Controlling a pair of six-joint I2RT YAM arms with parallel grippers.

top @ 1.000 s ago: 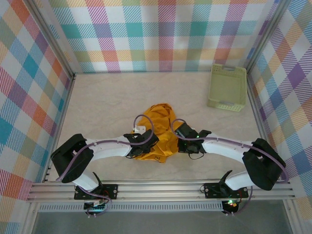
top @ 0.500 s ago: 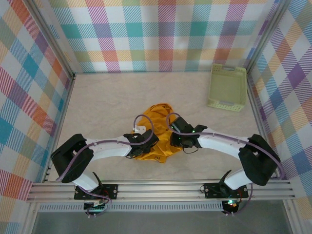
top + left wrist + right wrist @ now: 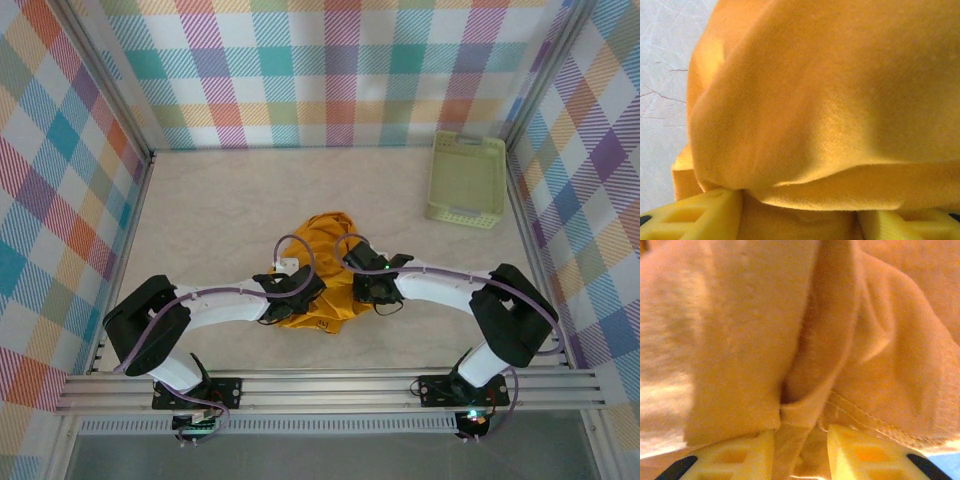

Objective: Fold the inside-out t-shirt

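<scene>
Between the narrow jaws of your right claw (image 3: 801, 440), a fold of the shirt (image 3: 322, 240) lies, not yet pinched. Your left claw (image 3: 800, 215) stands wider, cloth filling the gap and draping over it; you cannot tell whether it grips. Both wrists cover the crumpled shirt's near half, mid-table (image 3: 220, 200). A basket (image 3: 467, 180) sits well apart, far right.

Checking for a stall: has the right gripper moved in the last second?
Yes. In the top view the right gripper has slid left over the shirt, away from the basket.
</scene>
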